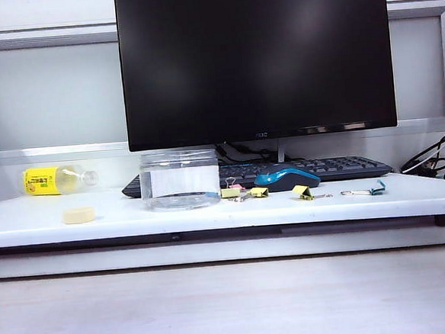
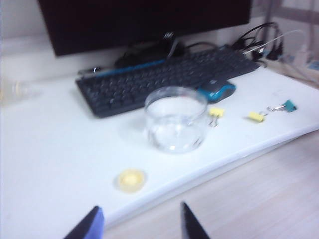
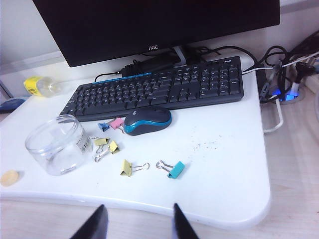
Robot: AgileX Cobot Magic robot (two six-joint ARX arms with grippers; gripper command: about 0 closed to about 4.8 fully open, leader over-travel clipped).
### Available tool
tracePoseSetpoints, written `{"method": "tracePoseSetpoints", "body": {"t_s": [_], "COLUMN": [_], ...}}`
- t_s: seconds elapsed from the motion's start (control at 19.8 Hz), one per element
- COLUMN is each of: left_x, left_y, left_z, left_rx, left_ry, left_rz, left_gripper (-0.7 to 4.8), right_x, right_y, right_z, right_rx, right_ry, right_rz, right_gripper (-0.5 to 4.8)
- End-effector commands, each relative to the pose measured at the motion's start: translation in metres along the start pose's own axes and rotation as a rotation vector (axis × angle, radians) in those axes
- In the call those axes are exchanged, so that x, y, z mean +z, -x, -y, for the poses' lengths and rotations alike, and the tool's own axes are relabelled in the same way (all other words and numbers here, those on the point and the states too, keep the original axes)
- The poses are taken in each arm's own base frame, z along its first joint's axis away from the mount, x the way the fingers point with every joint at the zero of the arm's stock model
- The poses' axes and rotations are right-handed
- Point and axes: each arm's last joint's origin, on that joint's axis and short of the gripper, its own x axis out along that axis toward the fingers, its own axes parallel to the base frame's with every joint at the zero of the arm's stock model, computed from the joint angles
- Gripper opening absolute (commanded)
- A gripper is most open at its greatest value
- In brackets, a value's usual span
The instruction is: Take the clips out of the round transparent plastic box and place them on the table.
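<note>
- On the white desk (image 1: 51, 221), in the exterior view, the round transparent plastic box (image 1: 180, 179) stands upright just left of centre, in front of the dark monitor (image 1: 254, 58).
- Beside the box, at its 3 o'clock, lie the clips (image 1: 239, 191); a further yellow one (image 1: 303, 193) lies further along at 3 o'clock.
- From the right wrist view the clips (image 3: 107, 145) are spread on the desk between the box (image 3: 59, 144) and the blue mouse (image 3: 147, 120): yellow ones, a pink one (image 3: 117, 123) and a light blue one (image 3: 103, 126) against the keyboard (image 3: 159, 87).
- A teal clip (image 3: 172, 169) with long handles lies apart from them.
- A pale yellow disc (image 1: 79, 215) sits at the box's 8 o'clock, and a yellow-labelled bottle (image 1: 55, 179) lies on its side at 9 o'clock.
- Left gripper (image 2: 141, 226): off the desk's front edge, jaws released and grasping nothing.
- Right gripper (image 3: 137, 226): likewise off the front edge, jaws part open and bare.
- Neither arm shows in the exterior view.
</note>
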Motion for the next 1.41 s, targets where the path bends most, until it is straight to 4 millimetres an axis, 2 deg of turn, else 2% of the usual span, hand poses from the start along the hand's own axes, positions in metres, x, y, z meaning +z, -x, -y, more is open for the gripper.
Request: {"method": "tracePoseSetpoints", "body": {"t_s": [0.05, 0.15, 0.25, 0.3, 0.35, 0.4, 0.6, 0.81, 0.96, 1.01, 1.06, 1.11, 1.31, 1.41], "left_x": [0.000, -0.002, -0.007, -0.010, -0.013, -0.017, -0.031, -0.041, -0.044, -0.045, -0.046, -0.046, -0.053, -0.057], "left_y": [-0.001, -0.002, -0.005, -0.006, -0.008, -0.010, -0.017, -0.021, -0.023, -0.023, -0.023, -0.023, -0.025, -0.026], "left_z": [-0.001, 0.000, 0.001, 0.002, 0.003, 0.005, 0.009, 0.010, 0.011, 0.011, 0.011, 0.011, 0.011, 0.011], "left_rx": [0.039, 0.032, 0.000, -0.016, -0.047, -0.087, -0.171, -0.174, -0.199, -0.210, -0.218, -0.217, -0.205, -0.203], "left_ry": [0.085, 0.084, 0.074, 0.073, 0.073, 0.073, 0.072, 0.066, -0.015, -0.029, -0.041, -0.044, -0.034, -0.014], "left_rz": [0.021, 0.014, -0.003, -0.008, -0.011, -0.011, -0.031, -0.041, -0.028, -0.028, -0.029, -0.031, -0.052, -0.064], "left_gripper": [2.05, 1.98, 1.09, 0.81, 0.75, 0.75, 0.75, 0.75, 0.75, 0.74, 0.74, 0.74, 0.74, 0.74], "right_x": [0.003, 0.003, 0.003, 0.003, 0.002, 0.001, -0.008, -0.030, -0.047, -0.052, -0.059, -0.065, -0.077, -0.076], "right_y": [0.001, 0.001, 0.001, 0.001, 0.001, 0.001, -0.006, -0.022, -0.035, -0.039, -0.042, -0.045, -0.051, -0.051], "right_z": [-0.001, -0.001, -0.001, -0.001, -0.002, -0.002, 0.003, 0.015, 0.025, 0.027, 0.030, 0.033, 0.038, 0.038], "right_rx": [0.006, 0.010, 0.012, 0.018, 0.030, 0.041, 0.039, 0.016, 0.016, 0.011, 0.006, 0.000, 0.012, 0.014], "right_ry": [-0.016, -0.030, -0.084, -0.099, -0.101, -0.101, -0.116, -0.214, -0.271, -0.269, -0.268, -0.267, -0.246, -0.172], "right_rz": [0.025, 0.023, 0.020, 0.014, 0.005, 0.000, -0.036, -0.064, -0.030, -0.024, -0.020, -0.019, -0.013, -0.011], "right_gripper": [1.52, 1.00, 0.93, 0.84, 0.65, 0.50, 0.49, 0.49, 0.49, 0.43, 0.05, -0.07, -0.07, -0.07]}}
